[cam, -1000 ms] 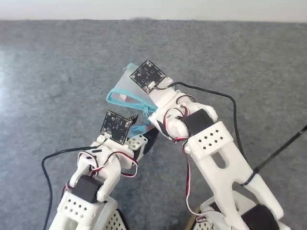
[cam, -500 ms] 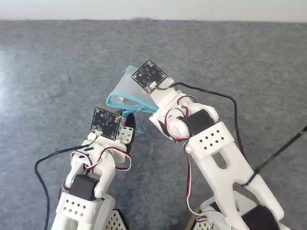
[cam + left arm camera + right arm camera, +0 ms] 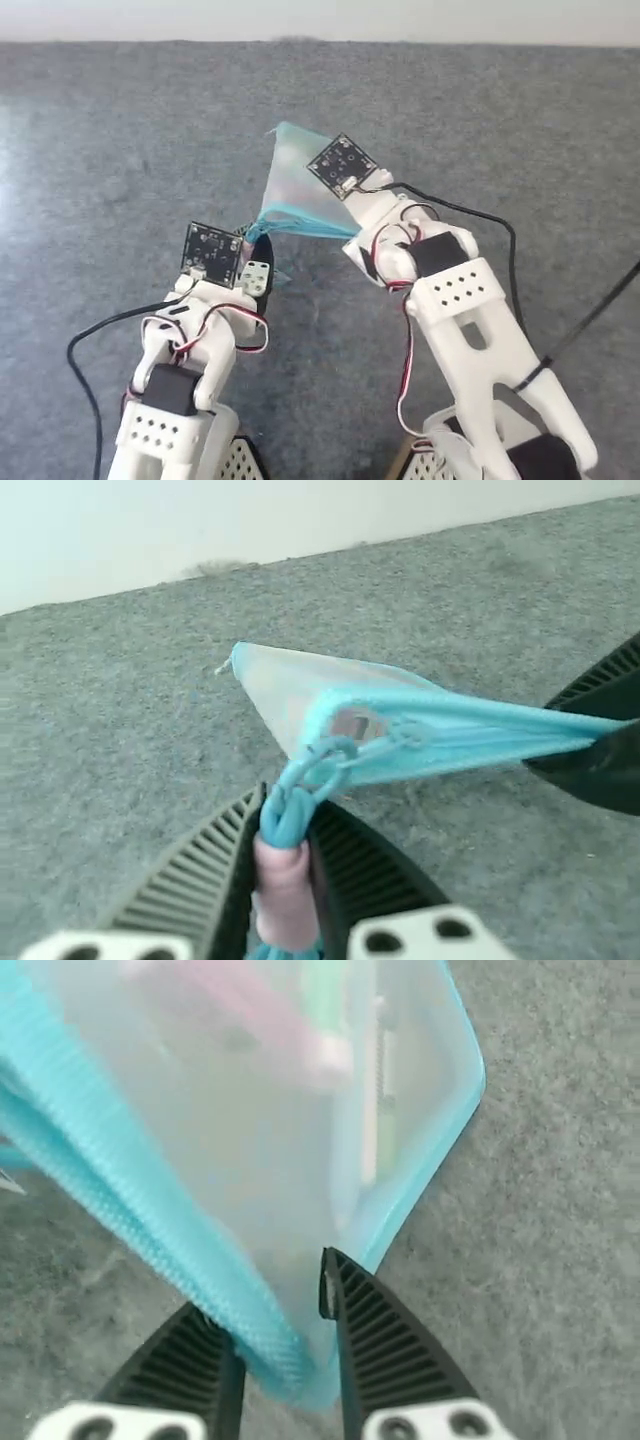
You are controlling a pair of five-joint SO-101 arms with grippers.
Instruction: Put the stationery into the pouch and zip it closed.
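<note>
A translucent pouch [image 3: 298, 180] with turquoise edging hangs stretched between my two grippers above the grey carpet. My left gripper [image 3: 260, 243] [image 3: 286, 832] is shut on the turquoise zipper pull loop [image 3: 300, 785] at one end of the zip [image 3: 470, 730]. My right gripper [image 3: 350, 232] [image 3: 285, 1335] is shut on the pouch's opposite corner by the zip end. In the right wrist view, pink stationery [image 3: 250, 1010] and a green piece [image 3: 325, 1000] show through the pouch wall [image 3: 250, 1130]. The zip looks drawn together along its visible length.
Grey carpet [image 3: 120, 130] covers the whole table area, with a pale wall [image 3: 320, 18] along the far edge. A black cable [image 3: 585, 315] runs at the right beside the right arm's base.
The left gripper moved leftward and closed on the zipper pull, while the right arm shifted right with its corner. The pouch went from slack and open to taut.
</note>
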